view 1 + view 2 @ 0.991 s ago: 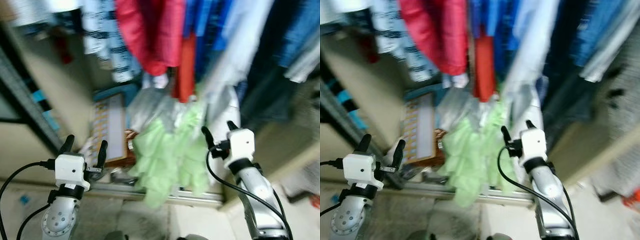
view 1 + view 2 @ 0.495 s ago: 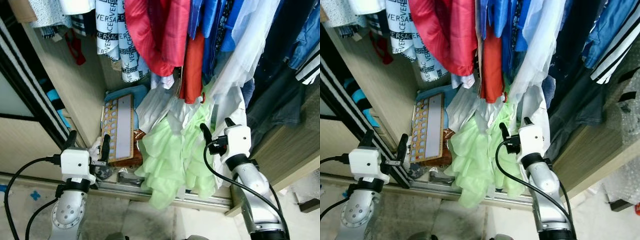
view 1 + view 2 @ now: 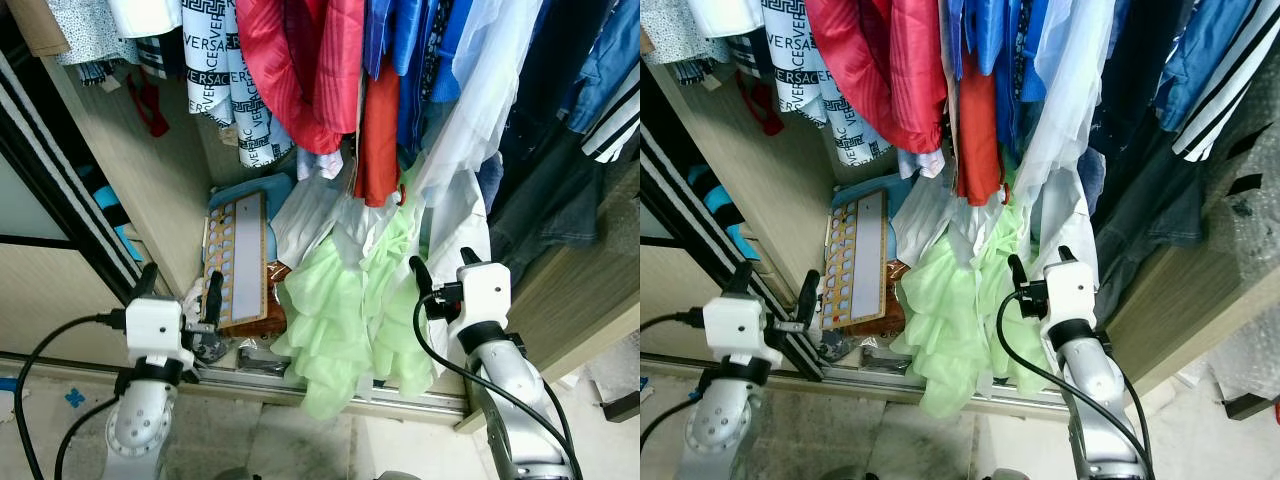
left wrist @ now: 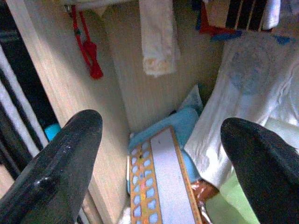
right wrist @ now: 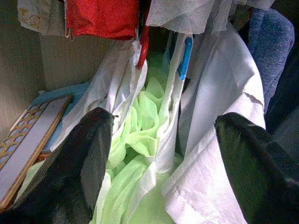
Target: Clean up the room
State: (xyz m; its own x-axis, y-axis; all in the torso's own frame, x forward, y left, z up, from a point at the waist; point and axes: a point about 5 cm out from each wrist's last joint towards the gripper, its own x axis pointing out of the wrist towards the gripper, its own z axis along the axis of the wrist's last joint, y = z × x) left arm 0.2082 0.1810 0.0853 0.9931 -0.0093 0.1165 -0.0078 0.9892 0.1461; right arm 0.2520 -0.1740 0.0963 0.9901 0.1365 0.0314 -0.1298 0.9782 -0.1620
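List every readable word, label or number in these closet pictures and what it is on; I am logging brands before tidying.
"VERSACE": printed over and over in bands on the black-and-white garment hanging at the closet's left; some repeats are cut off by folds.
The wooden board with rows of holes bears no readable text.
Nothing else is legible.

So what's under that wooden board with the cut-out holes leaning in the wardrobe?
The wooden board leans on a blue cushion-like thing, with something brown at its lower end. The pale green garment hides the wardrobe floor beside it.
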